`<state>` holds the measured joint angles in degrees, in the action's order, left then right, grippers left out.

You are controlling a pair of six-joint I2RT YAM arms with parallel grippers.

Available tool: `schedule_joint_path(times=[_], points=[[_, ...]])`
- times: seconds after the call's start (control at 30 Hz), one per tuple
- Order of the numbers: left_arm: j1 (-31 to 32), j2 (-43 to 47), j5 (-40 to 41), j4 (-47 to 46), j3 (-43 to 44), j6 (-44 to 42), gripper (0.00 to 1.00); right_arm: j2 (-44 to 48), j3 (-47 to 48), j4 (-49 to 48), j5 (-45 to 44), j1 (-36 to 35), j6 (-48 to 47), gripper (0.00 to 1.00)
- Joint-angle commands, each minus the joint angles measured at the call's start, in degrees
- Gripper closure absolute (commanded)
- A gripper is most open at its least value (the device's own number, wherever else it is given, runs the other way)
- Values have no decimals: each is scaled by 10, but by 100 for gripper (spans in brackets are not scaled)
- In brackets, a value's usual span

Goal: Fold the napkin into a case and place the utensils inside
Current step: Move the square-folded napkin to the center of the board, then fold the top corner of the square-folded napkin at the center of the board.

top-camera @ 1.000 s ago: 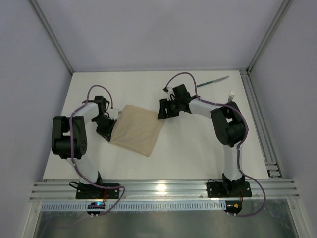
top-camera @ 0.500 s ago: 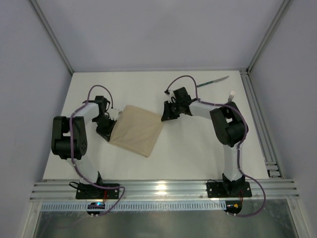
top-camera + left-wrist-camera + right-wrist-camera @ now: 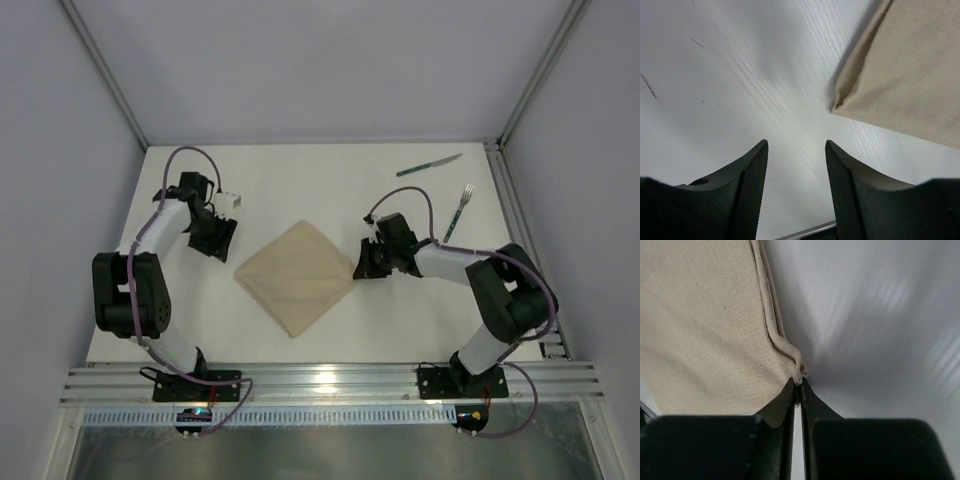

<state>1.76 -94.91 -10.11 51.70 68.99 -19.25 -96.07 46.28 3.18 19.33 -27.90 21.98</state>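
The beige napkin (image 3: pixel 297 277) lies folded as a diamond in the middle of the table. My right gripper (image 3: pixel 360 270) is shut on its right corner (image 3: pixel 800 371), the cloth bunched between the fingertips. My left gripper (image 3: pixel 222 240) is open and holds nothing; it stands up and to the left of the napkin, whose corner (image 3: pixel 837 104) lies apart from the fingers (image 3: pixel 756 172). The knife (image 3: pixel 428 165) and the fork (image 3: pixel 460 210), both with dark green handles, lie at the back right of the table.
A metal rail (image 3: pixel 520 230) runs along the table's right edge. Another rail (image 3: pixel 330 385) crosses the near edge by the arm bases. White walls close in the back and sides.
My left gripper let go of the napkin's left edge and drew up and slightly back. My right gripper shut on the right corner and pulled the napkin right and nearer, turning it into a diamond.
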Motion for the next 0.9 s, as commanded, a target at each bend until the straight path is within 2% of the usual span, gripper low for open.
schedule_joint_path(times=[0.0,0.03,0.07,0.13,0.17,0.23,0.3,0.37,0.47,0.5,0.53,0.67,0.87], points=[[1,4,-36,17,21,10,48,82,-81,35,-40,-19,40,87],[5,1,-38,17,19,9,48,117,-104,47,-37,-27,46,74],[8,-4,-42,17,17,10,48,134,-109,86,-39,-43,53,52],[20,-14,-47,21,8,5,47,190,-109,135,-53,-48,49,40],[24,-17,-47,20,4,5,46,212,-101,176,-85,-47,39,31],[38,-19,-50,13,-12,4,44,246,-52,199,-125,-46,18,27],[46,-23,-57,2,-19,7,42,248,-4,199,-144,-42,-25,27],[56,-31,-60,-6,-21,17,42,194,66,171,-134,-42,-61,31],[62,-32,-56,-25,-19,34,40,120,154,115,-96,-42,-119,54],[62,-30,-50,-33,-20,48,40,70,175,99,-71,-42,-137,67],[62,-26,-41,-43,-26,55,40,45,212,83,-54,-42,-150,69],[62,-14,-38,-89,-39,79,42,-76,321,54,-16,-43,-185,72],[62,-28,-60,-119,-44,76,59,-211,447,80,24,-44,-183,73]])
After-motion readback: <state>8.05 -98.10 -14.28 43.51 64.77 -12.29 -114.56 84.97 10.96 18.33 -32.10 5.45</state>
